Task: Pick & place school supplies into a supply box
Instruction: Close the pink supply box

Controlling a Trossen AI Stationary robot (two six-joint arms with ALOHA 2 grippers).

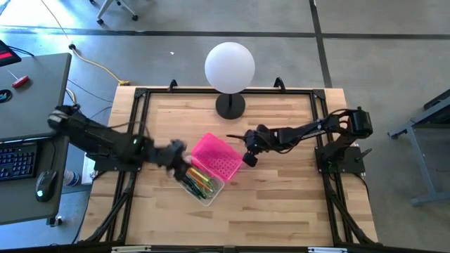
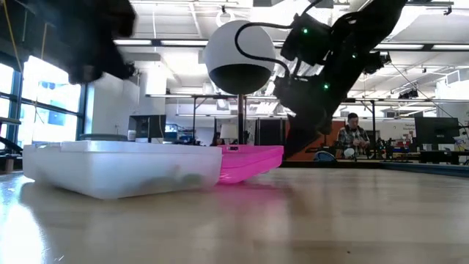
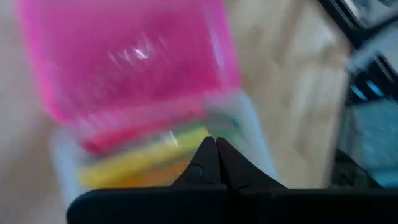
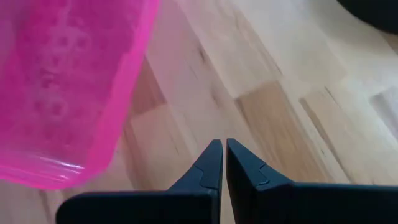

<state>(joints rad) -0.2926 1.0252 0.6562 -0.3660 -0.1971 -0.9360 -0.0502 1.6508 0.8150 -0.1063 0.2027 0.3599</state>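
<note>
Your left gripper (image 3: 216,144) hangs pinched shut and empty over the box (image 1: 205,184) — supplies (image 1: 199,179) look loaded. Right gripper (image 4: 224,149), shut too, waits beside the lid (image 1: 215,157) — probably to close it.

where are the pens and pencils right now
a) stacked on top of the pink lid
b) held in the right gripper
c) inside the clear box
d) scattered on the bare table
c: the coloured pens and pencils lie inside the clear box, beside its swung-open pink lid; the right gripper is shut on nothing.
</note>
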